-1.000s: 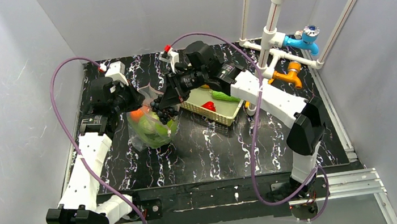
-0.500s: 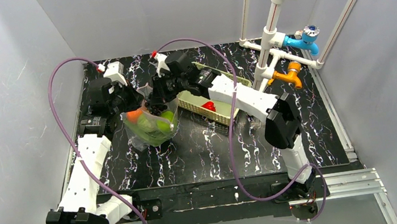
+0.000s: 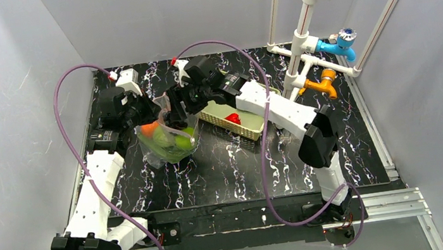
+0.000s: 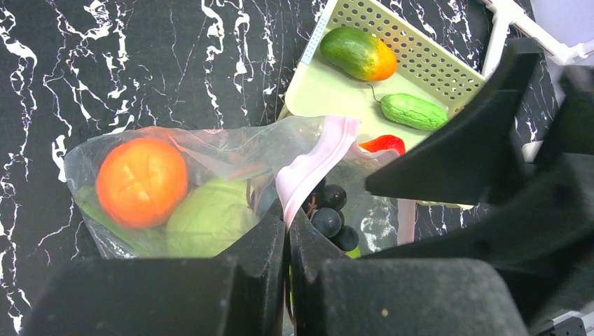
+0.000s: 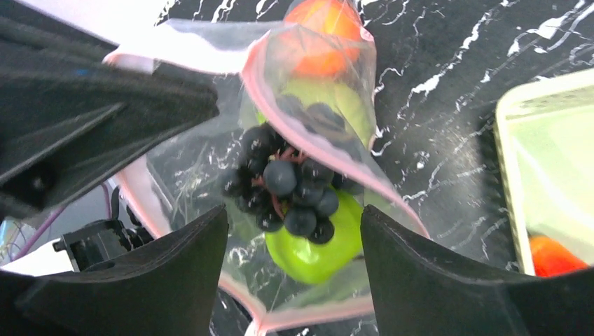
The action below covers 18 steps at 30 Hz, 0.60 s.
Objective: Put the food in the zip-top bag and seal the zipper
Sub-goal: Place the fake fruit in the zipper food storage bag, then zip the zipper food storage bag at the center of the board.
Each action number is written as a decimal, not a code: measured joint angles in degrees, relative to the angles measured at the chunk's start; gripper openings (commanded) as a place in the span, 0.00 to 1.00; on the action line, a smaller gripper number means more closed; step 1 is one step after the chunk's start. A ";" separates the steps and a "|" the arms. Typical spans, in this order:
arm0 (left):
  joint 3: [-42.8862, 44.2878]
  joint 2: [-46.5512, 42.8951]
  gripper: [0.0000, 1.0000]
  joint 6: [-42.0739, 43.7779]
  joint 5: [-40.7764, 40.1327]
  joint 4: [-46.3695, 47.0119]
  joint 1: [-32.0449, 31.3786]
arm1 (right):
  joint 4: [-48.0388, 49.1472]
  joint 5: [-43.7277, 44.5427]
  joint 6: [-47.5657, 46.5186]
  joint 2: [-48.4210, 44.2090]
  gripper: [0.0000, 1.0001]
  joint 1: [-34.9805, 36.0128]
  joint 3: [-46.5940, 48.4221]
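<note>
The clear zip-top bag (image 3: pixel 170 143) stands on the black table with its mouth held up. My left gripper (image 4: pixel 287 218) is shut on the pink zipper (image 4: pixel 315 159) at the mouth's edge. Inside the bag lie an orange (image 4: pixel 142 180), a pale green cabbage (image 4: pixel 209 225), a green apple (image 5: pixel 315 253) and a dark purple grape bunch (image 5: pixel 287 187) resting on the apple. My right gripper (image 5: pixel 294 217) hangs open just above the mouth, the grapes free below its fingers (image 5: pixel 420 273). A mango (image 4: pixel 358 53), cucumber (image 4: pixel 413 110) and small red piece (image 4: pixel 382 143) lie in the cream basket (image 4: pixel 448 66).
The basket (image 3: pixel 251 131) sits right of the bag, close to the right arm. White pipes with a blue valve (image 3: pixel 340 43) and an orange valve (image 3: pixel 323 82) stand at the back right. Grey walls enclose the table on three sides.
My right gripper carried the grape bunch left over the bag's mouth, then opened and let it go into the bag. The left gripper kept its hold on the zipper.
</note>
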 measured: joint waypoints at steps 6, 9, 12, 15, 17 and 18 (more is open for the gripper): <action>0.00 0.00 0.00 0.00 -0.04 0.02 0.00 | -4.13 1.51 -0.56 -8.29 0.79 -0.09 -2.69; 0.00 0.00 0.00 0.02 -0.04 0.00 0.00 | -4.42 2.29 -0.43 -13.97 0.79 0.29 -6.66; 0.00 0.00 0.00 0.00 -0.04 0.00 0.00 | -3.60 4.34 0.23 -19.80 0.78 2.03 -14.19; 0.00 0.00 0.00 0.00 -0.07 0.00 0.00 | -2.67 7.03 0.97 -22.09 0.78 5.20 -20.77; 0.00 0.00 0.00 0.00 -0.11 0.02 0.00 | -2.39 8.76 1.10 -21.42 0.78 7.11 -23.38; 0.00 0.00 0.00 0.00 -0.09 0.02 0.00 | -2.41 9.20 1.15 -20.77 0.77 7.79 -23.97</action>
